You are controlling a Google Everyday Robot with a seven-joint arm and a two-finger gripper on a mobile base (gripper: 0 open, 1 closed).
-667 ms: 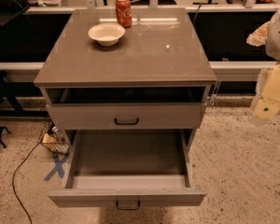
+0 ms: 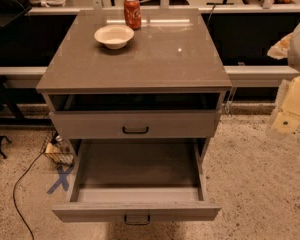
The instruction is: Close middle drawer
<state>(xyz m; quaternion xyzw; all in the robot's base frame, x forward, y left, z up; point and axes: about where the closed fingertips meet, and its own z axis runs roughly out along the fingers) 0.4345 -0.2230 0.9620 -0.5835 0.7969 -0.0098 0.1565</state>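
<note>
The middle drawer point(image 2: 135, 210) is pulled far out of the grey-brown cabinet point(image 2: 140, 59). Its deep box is empty and its small dark handle point(image 2: 137, 219) sits at the centre of the front, near the bottom edge of the view. Above it is the top drawer point(image 2: 90, 125) with a bolder black handle point(image 2: 135, 130); a dark gap shows above its front. The lowest drawer is hidden under the open one. My gripper point(image 2: 291, 106), cream-white, hangs at the right edge of the view, to the right of the cabinet and apart from it.
A white bowl point(image 2: 114, 35) and a red soda can point(image 2: 132, 12) stand on the cabinet top at the back. A black cable point(image 2: 20, 194) and a blue tape cross point(image 2: 60, 179) lie on the floor to the left. Dark counters run behind.
</note>
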